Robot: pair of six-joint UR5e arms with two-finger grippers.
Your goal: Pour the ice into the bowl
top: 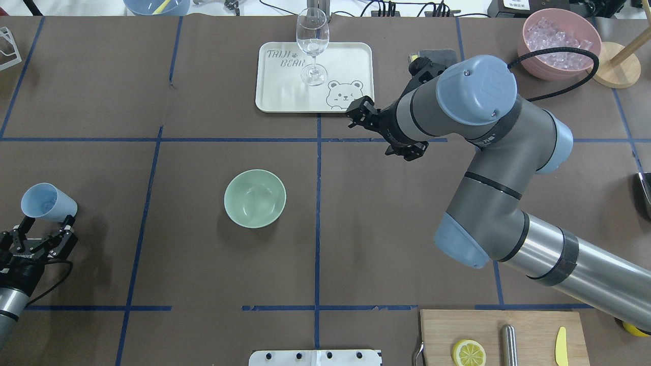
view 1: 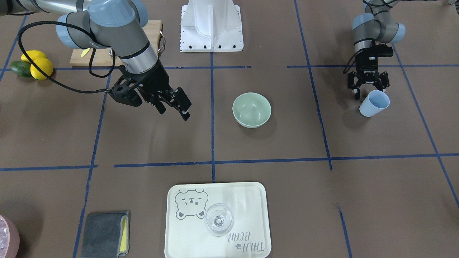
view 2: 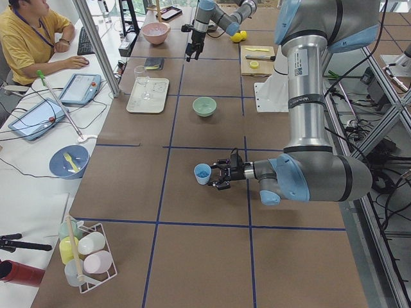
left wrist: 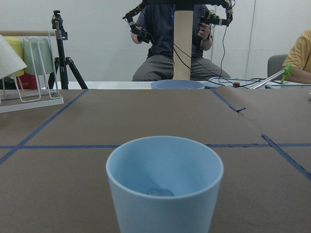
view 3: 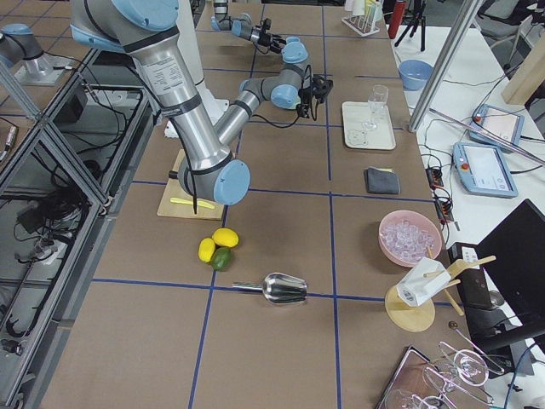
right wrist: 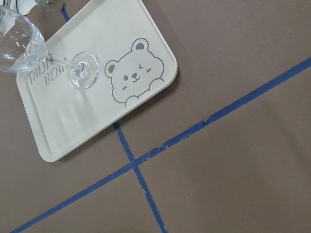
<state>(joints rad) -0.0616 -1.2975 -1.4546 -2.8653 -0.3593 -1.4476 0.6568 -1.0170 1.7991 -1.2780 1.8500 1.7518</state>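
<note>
The pale sage-green bowl (view 1: 251, 109) stands empty near the table's middle, also in the overhead view (top: 255, 198). A light blue cup (top: 48, 202) stands upright at my left gripper's fingertips; something small and glassy lies at its bottom (left wrist: 160, 192). My left gripper (view 1: 369, 89) is level with the cup, its fingers spread wide at the cup's base. My right gripper (view 1: 174, 111) is open and empty, hanging above the table near the tray's corner (top: 358, 113). More ice cubes fill a pink container (top: 557, 38).
A cream bear tray (top: 285, 96) carries a wine glass (top: 313, 51). A grey cloth (view 1: 104, 234) lies beside it. A cutting board (top: 529, 325) with a lemon half, two lemons and an avocado (view 1: 20, 68), and a metal scoop (view 3: 281, 288) are on my right side.
</note>
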